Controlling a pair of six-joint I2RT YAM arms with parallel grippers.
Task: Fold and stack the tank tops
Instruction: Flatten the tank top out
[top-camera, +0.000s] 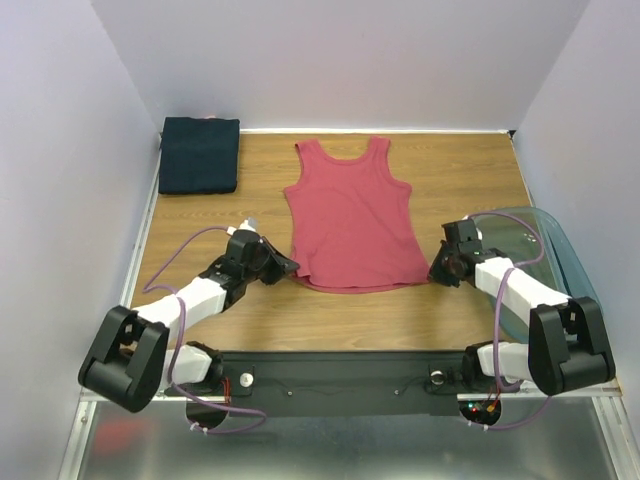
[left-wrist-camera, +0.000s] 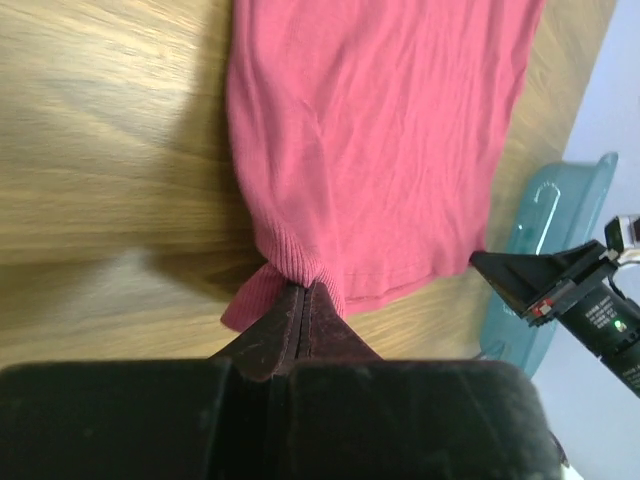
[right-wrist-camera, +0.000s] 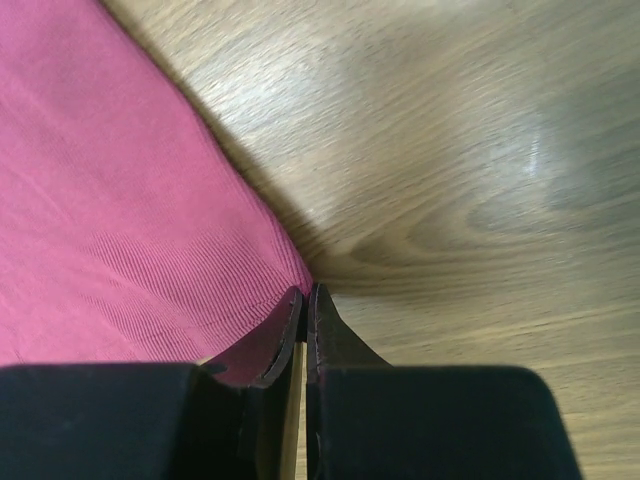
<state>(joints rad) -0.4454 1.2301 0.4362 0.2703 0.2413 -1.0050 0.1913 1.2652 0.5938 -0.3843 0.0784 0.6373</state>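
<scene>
Grippers on red top (hem corners)

Plain rose-red tank top, navy tank top, blue-green tub.

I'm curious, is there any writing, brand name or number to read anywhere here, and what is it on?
No text can be read.
On the right gripper, seen from the left wrist, small white print beside a green dot: too small to read.
On the rose-red tank top and the navy tank top: no label or print shows.
</scene>
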